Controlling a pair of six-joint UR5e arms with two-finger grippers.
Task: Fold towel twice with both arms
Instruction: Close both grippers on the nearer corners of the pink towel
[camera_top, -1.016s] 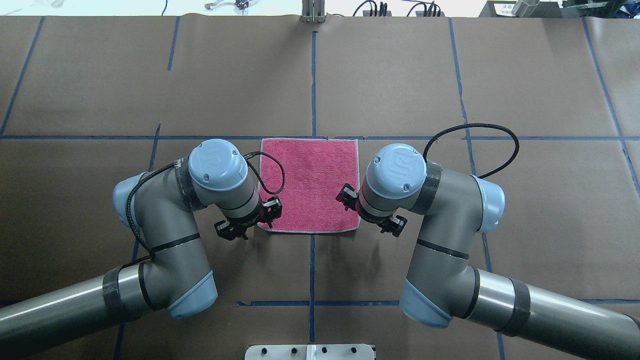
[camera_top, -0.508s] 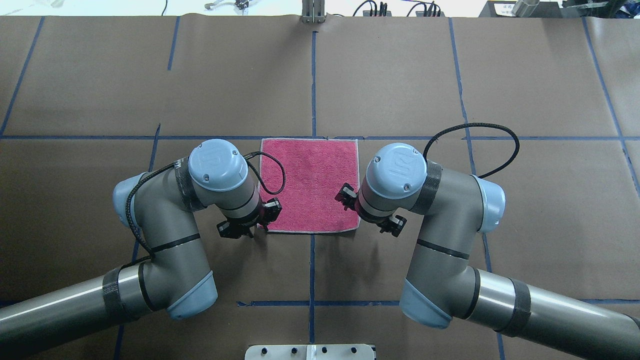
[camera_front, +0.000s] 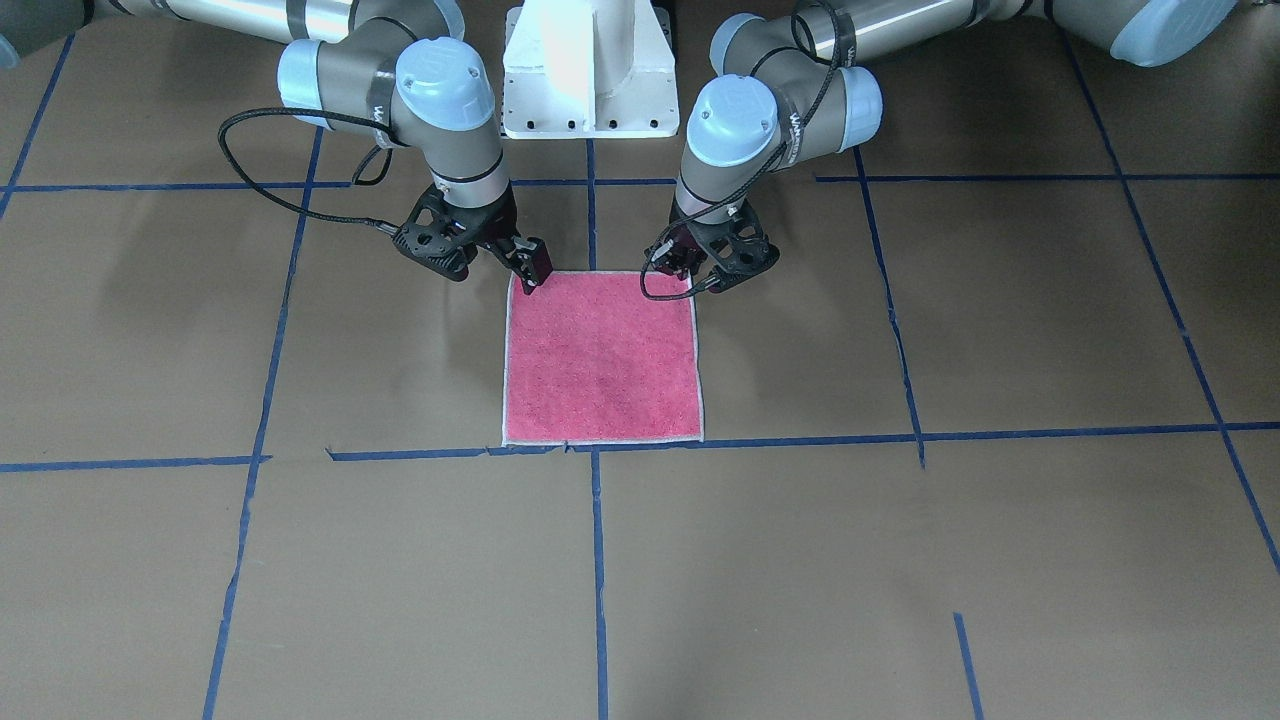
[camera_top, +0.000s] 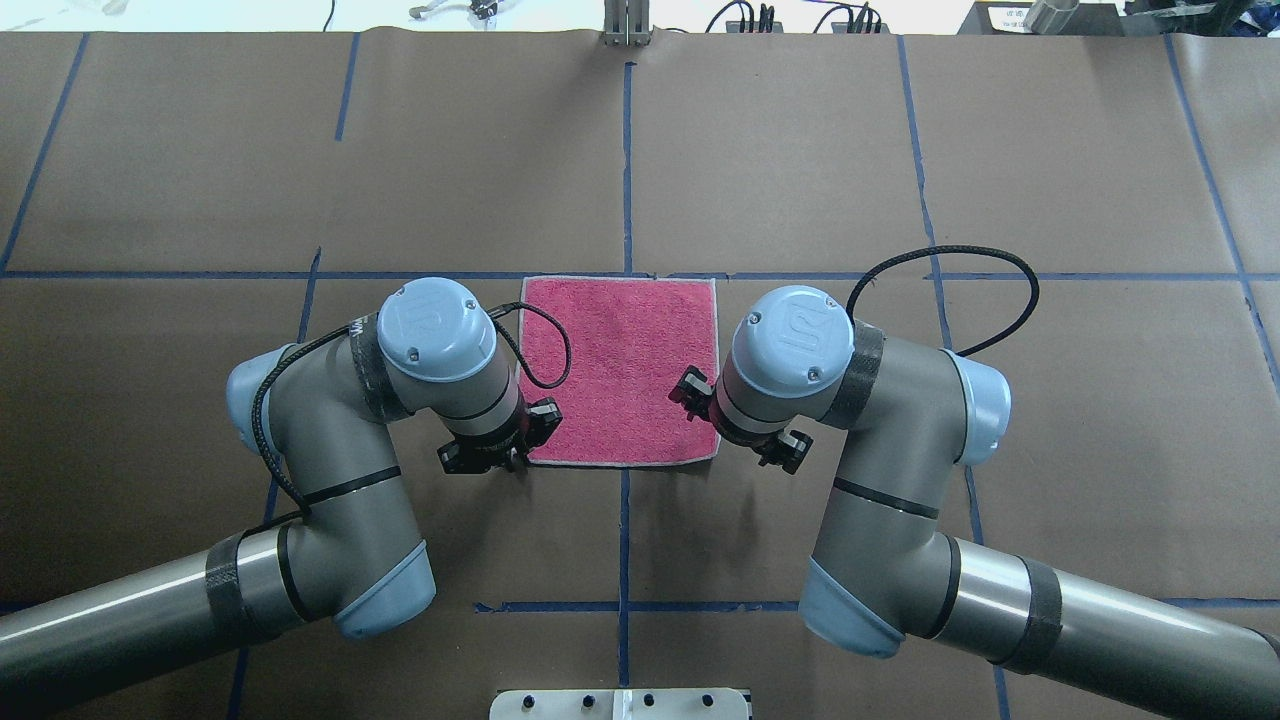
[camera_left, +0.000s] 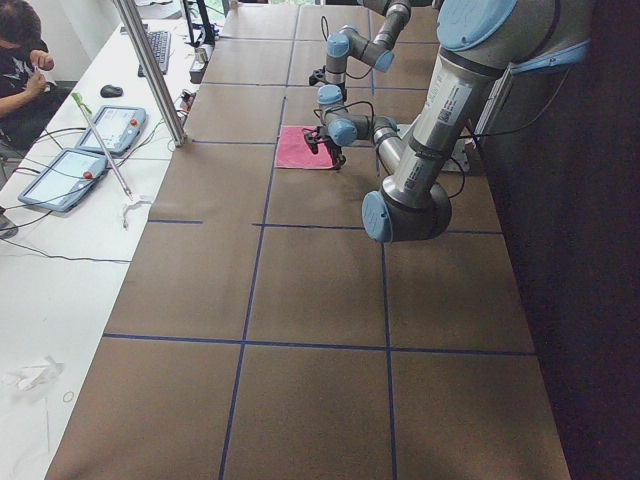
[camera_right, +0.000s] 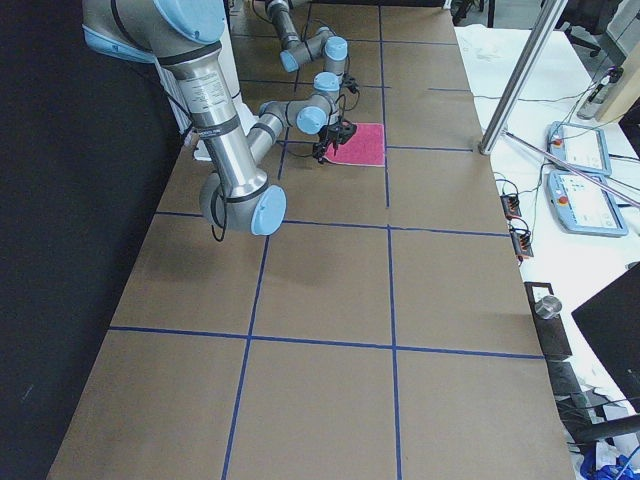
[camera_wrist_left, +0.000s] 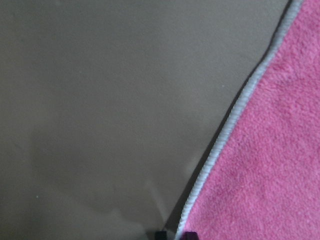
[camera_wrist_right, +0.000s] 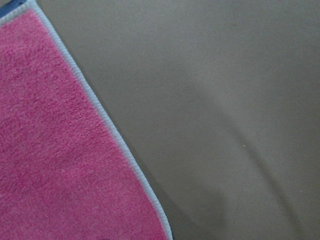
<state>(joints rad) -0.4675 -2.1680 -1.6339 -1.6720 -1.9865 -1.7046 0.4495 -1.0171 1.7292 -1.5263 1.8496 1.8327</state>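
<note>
While the towel (camera_front: 600, 360) lies flat on the brown table (camera_front: 900, 550), the left gripper (camera_front: 690, 270) and right gripper (camera_front: 530, 272) flank its robot-side corners; the left is nearly closed and the right is wide open.

The left arm (camera_top: 340, 470) and right arm (camera_top: 880, 480) are silver-grey tubes with light-blue joint caps (camera_top: 436, 318), black cables (camera_top: 945, 255) and black bands (camera_top: 1040, 605).

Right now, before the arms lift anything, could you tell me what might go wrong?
The left pincer and right pincer sit at two corners of the towel, by its thin edge; a shallow grip could slip. The left arm's cable loops over the towel and might drag it. The towel lies flat on the brown table, which a pincer could catch.
</note>
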